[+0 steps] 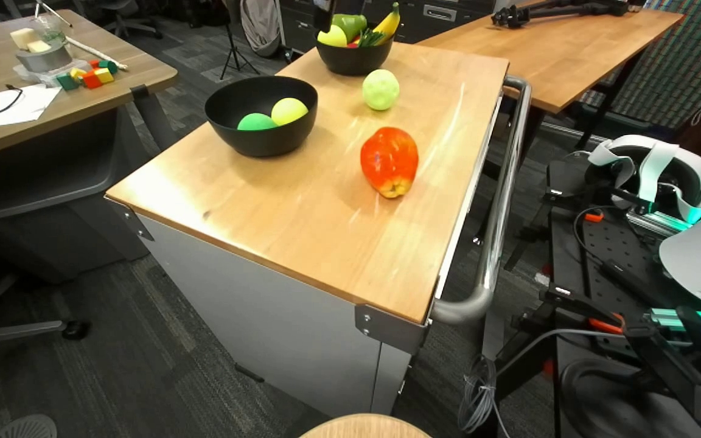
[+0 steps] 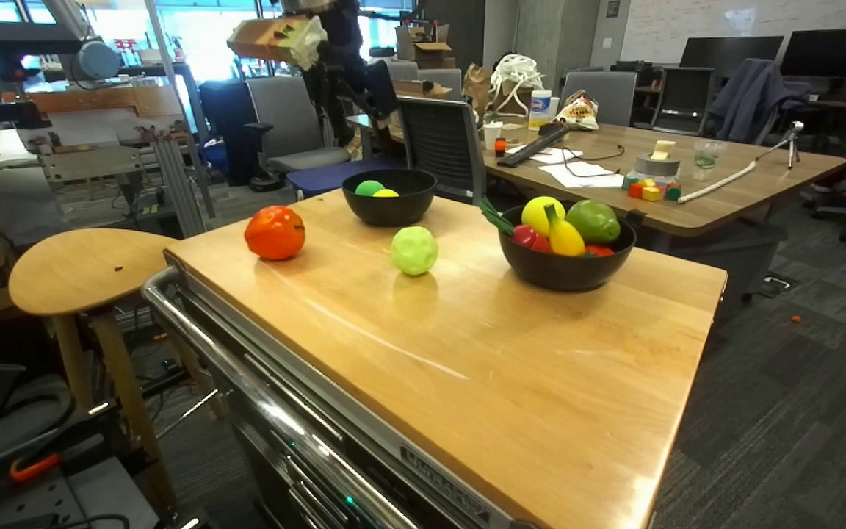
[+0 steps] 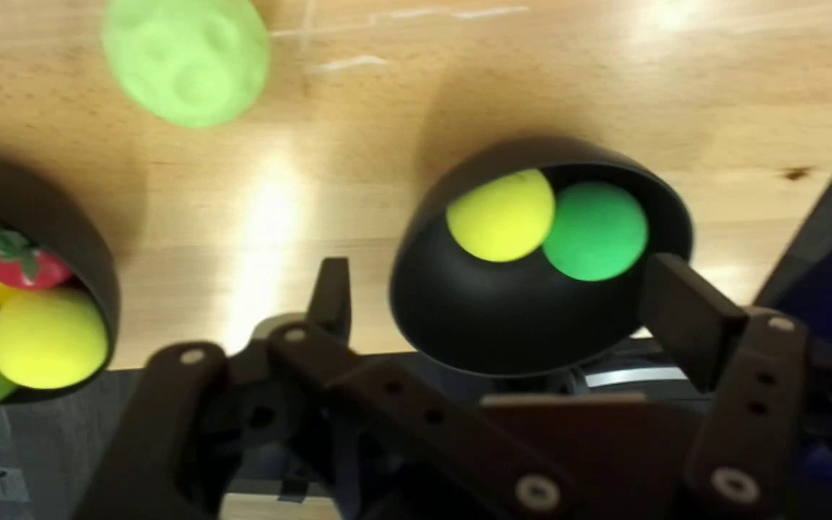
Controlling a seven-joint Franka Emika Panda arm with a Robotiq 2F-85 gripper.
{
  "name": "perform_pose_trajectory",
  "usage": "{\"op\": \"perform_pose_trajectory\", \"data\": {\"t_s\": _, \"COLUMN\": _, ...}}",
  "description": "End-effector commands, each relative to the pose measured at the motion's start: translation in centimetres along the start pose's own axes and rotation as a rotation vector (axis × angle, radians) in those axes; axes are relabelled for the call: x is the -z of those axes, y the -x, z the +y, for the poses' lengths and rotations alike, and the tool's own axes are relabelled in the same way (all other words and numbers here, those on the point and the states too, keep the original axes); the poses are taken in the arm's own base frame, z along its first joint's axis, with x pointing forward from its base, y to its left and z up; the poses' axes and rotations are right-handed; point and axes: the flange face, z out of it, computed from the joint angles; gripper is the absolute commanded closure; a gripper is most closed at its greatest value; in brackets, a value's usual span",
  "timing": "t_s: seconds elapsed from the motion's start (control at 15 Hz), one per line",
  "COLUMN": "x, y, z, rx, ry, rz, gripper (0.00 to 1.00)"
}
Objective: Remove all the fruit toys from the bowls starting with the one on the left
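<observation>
"Gripper (image 3: 506,289) first: how does it stand?"

"Released, fingers (image 3: 687,310) spread wide and holding nothing. In an exterior view it hangs high, well above the level of the tabletop (image 2: 511,353)."

"What shows between the fingers?"

"From the wrist, a black bowl (image 3: 517,318), further down than they are. It holds a yellow ball (image 3: 501,217) and a green ball (image 3: 595,231), close side by side."

"And outside that bowl?"

"A light-green ball (image 3: 188,61) sits on the tabletop near it. In both exterior views there's also a red-orange apple (image 1: 389,161), well apart from the ball."

"Where's the other fruit?"

"In the fuller bowl (image 2: 566,273), heaped above the rim: a banana (image 2: 565,236) with its tip poking up, a yellow round fruit (image 2: 535,213), a green fruit (image 2: 596,220) and a leafy dark-red fruit (image 2: 529,239). One more red piece (image 2: 600,250) shows low down, too hidden to name."

"And past the tabletop's edge?"

"A shiny metal handle (image 1: 509,182) runs along one side, and in an exterior view a round wooden stool (image 2: 96,268) stands near a corner."
</observation>
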Motion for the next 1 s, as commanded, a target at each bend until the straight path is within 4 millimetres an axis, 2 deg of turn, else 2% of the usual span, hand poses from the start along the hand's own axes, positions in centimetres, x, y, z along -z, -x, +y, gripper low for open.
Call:
{"op": "perform_pose_trajectory", "data": {"t_s": 0.0, "x": 0.7, "y": -1.7, "z": -3.1, "rx": -0.025, "ry": -0.085, "rz": 0.044, "gripper": 0.00}}
{"op": "perform_pose_trajectory", "data": {"t_s": 0.13, "x": -0.6, "y": -2.8, "z": -4.0, "rx": -0.041, "ry": -0.101, "rz": 0.052, "gripper": 0.04}}
{"op": "perform_pose_trajectory", "data": {"t_s": 0.2, "x": -1.2, "y": -3.3, "z": -4.1, "rx": -0.046, "ry": -0.103, "rz": 0.058, "gripper": 0.15}}
{"op": "perform_pose_trajectory", "data": {"t_s": 0.4, "x": -3.3, "y": -5.0, "z": -4.2, "rx": -0.055, "ry": -0.093, "rz": 0.074, "gripper": 0.36}}
{"op": "perform_pose_trajectory", "data": {"t_s": 0.47, "x": -4.0, "y": -5.6, "z": -4.1, "rx": -0.060, "ry": -0.087, "rz": 0.073, "gripper": 0.40}}
{"op": "perform_pose_trajectory", "data": {"t_s": 0.53, "x": -4.6, "y": -6.1, "z": -4.0, "rx": -0.064, "ry": -0.085, "rz": 0.074, "gripper": 0.40}}
{"op": "perform_pose_trajectory", "data": {"t_s": 0.67, "x": -5.9, "y": -7.1, "z": -4.0, "rx": -0.067, "ry": -0.079, "rz": 0.075, "gripper": 0.26}}
{"op": "perform_pose_trajectory", "data": {"t_s": 0.93, "x": -8.4, "y": -8.0, "z": -3.3, "rx": -0.081, "ry": -0.063, "rz": 0.059, "gripper": 0.10}}
